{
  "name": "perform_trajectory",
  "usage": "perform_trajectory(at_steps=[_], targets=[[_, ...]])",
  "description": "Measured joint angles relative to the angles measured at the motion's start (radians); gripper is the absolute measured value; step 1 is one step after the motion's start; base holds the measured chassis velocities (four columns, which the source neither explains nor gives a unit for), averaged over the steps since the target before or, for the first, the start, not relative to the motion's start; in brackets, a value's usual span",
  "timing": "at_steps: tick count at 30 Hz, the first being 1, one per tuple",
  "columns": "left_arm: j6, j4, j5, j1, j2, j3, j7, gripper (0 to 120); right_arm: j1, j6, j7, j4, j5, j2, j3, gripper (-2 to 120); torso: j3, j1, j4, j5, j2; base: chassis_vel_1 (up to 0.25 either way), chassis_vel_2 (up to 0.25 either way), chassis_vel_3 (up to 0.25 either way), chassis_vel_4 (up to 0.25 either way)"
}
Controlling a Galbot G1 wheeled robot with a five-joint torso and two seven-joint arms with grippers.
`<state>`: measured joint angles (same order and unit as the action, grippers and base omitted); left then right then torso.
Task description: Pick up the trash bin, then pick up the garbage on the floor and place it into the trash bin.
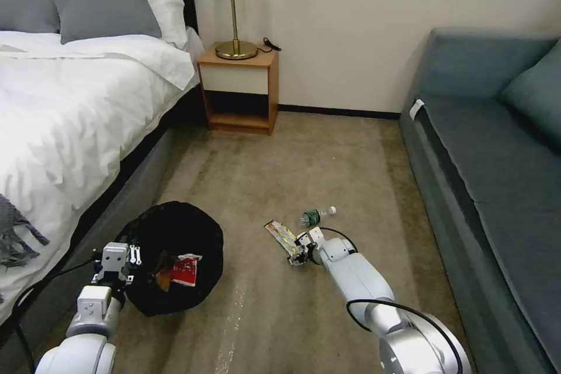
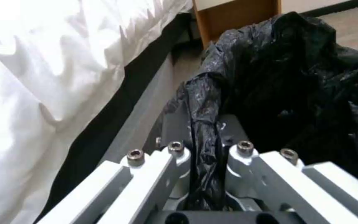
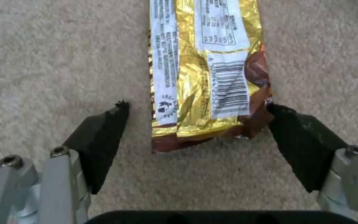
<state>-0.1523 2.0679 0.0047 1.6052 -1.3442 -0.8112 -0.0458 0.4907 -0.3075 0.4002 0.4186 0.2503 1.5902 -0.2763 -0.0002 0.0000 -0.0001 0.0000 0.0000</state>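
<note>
Gold snack wrapper (image 3: 206,77) lies between the right pincer's (image 3: 195,109) wide-spread fingers; left pincer (image 2: 206,146) clamps the trash bin's (image 1: 175,245) rim.

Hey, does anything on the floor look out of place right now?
Yes. A snack wrapper and a clear bottle lie loose on the carpet. The open right claw straddles the wrapper's end; the left claw pinches the trash bin liner.

The right gripper (image 3: 195,107) sits spread wide on the beige carpet (image 3: 54,56), black fingertips at three and nine o'clock of the crinkled gold-and-brown foil snack wrapper's (image 3: 206,81) end.
</note>
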Motion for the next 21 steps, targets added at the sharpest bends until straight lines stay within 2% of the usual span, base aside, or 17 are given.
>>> perform_trajectory(at_steps=[2,9,21], targets=[[0.0,0.0,0.0,0.0,-0.001,0.001,0.0,5,-0.001,0.003,-0.002,-0.001,0.004,0.001,0.0,82,0.0,0.0,0.0001,0.0,0.0,0.0,0.0,0.0,0.0],[0.0,0.0,0.0,0.004,-0.004,0.002,0.0,5,-0.009,0.017,-0.01,-0.007,0.02,0.008,0.002,98,0.0,0.0,0.0,0.0,0.0,0.0,0.0,0.0,0.0],[0.003,0.001,-0.004,0.005,-0.008,0.001,-0.001,5,-0.028,0.039,0.006,-0.032,0.048,0.018,0.001,100,0.0,0.0,0.0001,0.0,0.0,0.0,0.0,0.0,0.0]])
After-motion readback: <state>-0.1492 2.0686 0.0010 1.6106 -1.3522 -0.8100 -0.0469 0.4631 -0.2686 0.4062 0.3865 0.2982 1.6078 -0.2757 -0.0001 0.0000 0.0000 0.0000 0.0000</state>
